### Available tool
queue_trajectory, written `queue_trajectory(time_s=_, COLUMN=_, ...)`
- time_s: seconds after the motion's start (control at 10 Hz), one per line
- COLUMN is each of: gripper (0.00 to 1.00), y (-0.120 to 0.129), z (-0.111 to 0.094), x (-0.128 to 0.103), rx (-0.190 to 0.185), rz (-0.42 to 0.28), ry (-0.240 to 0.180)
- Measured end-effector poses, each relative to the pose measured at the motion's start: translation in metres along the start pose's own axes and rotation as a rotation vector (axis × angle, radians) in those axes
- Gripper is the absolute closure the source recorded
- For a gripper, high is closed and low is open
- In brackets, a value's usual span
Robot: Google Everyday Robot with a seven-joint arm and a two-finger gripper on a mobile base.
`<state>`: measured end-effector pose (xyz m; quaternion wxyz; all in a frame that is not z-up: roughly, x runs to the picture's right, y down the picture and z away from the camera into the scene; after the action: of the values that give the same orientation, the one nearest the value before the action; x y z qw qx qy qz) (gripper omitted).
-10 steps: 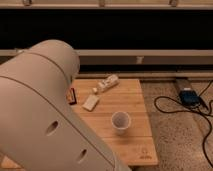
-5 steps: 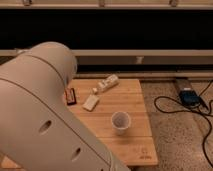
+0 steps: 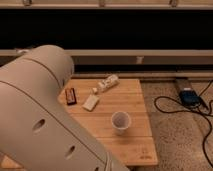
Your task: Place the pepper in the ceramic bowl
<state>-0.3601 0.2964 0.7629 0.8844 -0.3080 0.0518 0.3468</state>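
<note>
The pepper and the ceramic bowl do not show; they are hidden or out of view. My gripper is not in view. Only the big white shell of my arm (image 3: 40,115) shows, filling the left and lower left and covering the left part of the wooden table (image 3: 135,107).
On the table stand a small white cup (image 3: 120,121), a flat white bar (image 3: 91,102), a small bottle lying on its side (image 3: 107,83) and a dark snack bar (image 3: 70,95). A blue device (image 3: 189,96) and black cables (image 3: 172,107) lie on the floor at the right. A dark wall runs behind.
My arm's shell has edged slightly to the left. The things on the table have not moved.
</note>
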Motion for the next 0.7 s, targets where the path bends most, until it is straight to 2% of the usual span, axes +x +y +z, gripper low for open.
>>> queue_trajectory(time_s=0.3, gripper=0.87, y=0.005, z=-0.028, x=0.002, rx=0.002, rz=-0.001, ry=-0.016)
queue_trajectory(time_s=0.4, gripper=0.90, y=0.007, z=-0.044, x=0.002, rx=0.005, rz=0.001, ry=-0.025)
queue_trajectory(time_s=0.7, gripper=0.90, y=0.003, z=-0.091, x=-0.007, rx=0.006, rz=0.001, ry=-0.053)
